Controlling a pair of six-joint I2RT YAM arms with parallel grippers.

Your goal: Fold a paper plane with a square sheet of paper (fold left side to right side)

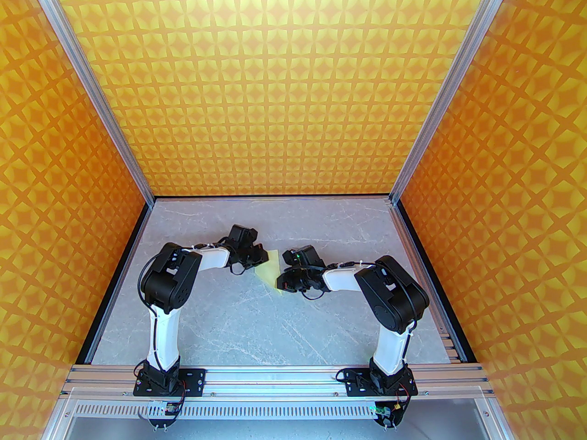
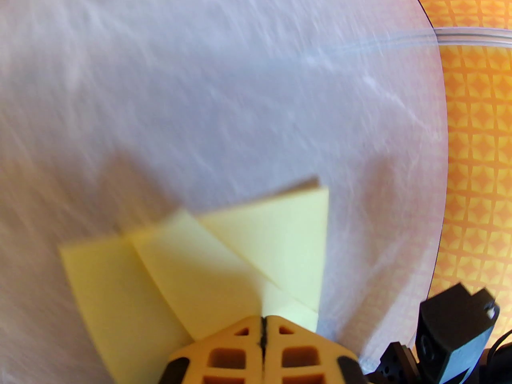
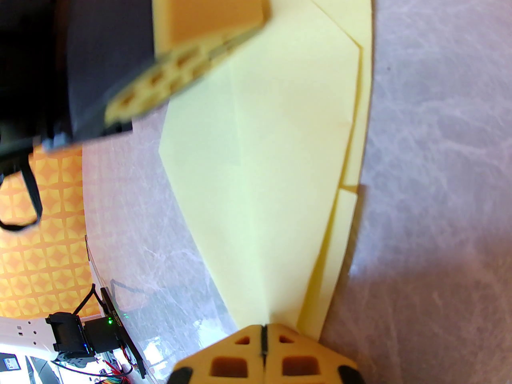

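The pale yellow paper plane (image 1: 269,269), partly folded into layered flaps, is at the middle of the worktop (image 1: 257,328), slightly toward its far edge. The left jaws are closed tight, pinching one end of it. The right jaws, equally closed, pinch the opposite end.

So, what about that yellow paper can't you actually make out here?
Top view: the paper plane is tiny, its ends covered by the left gripper and right gripper; creases unreadable.
Left wrist view: motion blur; the paper's near end hides under the closed fingertips.
Right wrist view: its far end is cut off by the top edge; pinched or just pressed, I cannot tell.
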